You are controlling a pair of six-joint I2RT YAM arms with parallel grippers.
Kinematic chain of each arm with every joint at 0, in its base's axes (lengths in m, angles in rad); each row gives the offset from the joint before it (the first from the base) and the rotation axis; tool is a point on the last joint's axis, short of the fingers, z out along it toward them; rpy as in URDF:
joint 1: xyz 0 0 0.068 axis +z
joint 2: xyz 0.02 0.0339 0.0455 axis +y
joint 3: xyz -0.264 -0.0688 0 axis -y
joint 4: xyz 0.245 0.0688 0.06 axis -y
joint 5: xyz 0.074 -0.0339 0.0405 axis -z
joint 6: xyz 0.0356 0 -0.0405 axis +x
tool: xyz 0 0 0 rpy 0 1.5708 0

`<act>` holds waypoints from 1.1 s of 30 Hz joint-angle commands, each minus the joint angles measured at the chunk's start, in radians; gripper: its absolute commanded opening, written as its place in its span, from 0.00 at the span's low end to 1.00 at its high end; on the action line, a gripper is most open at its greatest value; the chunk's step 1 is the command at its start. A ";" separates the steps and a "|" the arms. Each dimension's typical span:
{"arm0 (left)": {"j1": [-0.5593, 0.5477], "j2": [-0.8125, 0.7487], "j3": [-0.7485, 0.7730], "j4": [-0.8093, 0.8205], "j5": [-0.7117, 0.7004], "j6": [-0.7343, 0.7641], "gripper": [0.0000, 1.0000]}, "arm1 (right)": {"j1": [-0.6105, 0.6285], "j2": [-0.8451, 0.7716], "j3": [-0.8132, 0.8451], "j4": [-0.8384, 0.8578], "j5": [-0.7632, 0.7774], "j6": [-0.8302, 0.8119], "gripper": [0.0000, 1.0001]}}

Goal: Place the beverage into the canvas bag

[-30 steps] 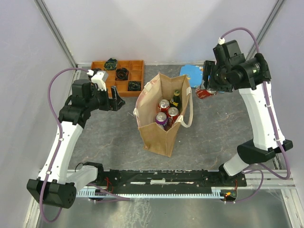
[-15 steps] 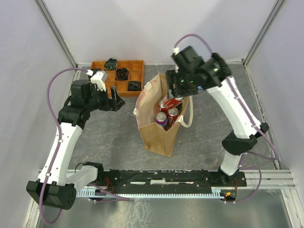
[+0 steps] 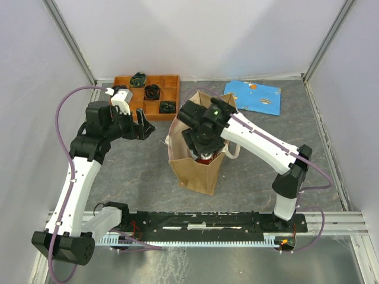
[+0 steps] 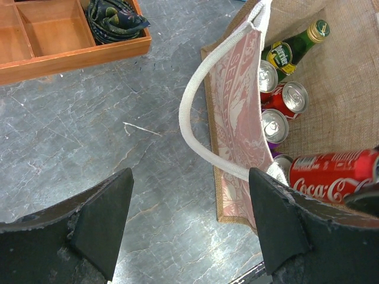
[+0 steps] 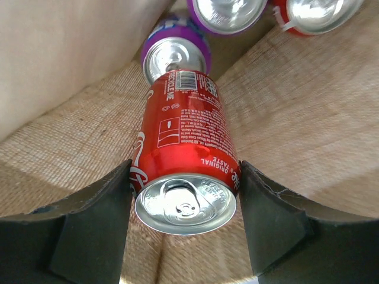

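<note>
Red cola can (image 5: 183,136) | clamped in right claw (image 5: 185,222) inside canvas bag (image 3: 195,174) | left claw (image 4: 189,219) spread wide, empty

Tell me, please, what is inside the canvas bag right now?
Inside the canvas bag are a green bottle and several upright cans. The right end effector holds a red cola can at a tilt just over them. The bag's bottom is covered.

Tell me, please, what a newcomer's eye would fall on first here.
The right gripper reaches down into the canvas bag in the middle of the table, clamped on a red cola can above other cans inside. The left gripper hovers open beside the bag, near the orange tray at the back left.
</note>
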 commanded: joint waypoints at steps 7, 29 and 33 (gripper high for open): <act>0.002 -0.008 -0.003 0.028 0.029 0.046 0.85 | 0.087 -0.087 -0.221 0.131 0.009 0.127 0.00; 0.000 0.004 -0.005 0.039 0.030 0.039 0.85 | 0.087 -0.012 0.130 -0.066 0.132 0.093 0.00; 0.001 0.010 -0.008 0.044 0.033 0.039 0.85 | 0.087 -0.002 0.148 -0.110 0.113 0.089 0.00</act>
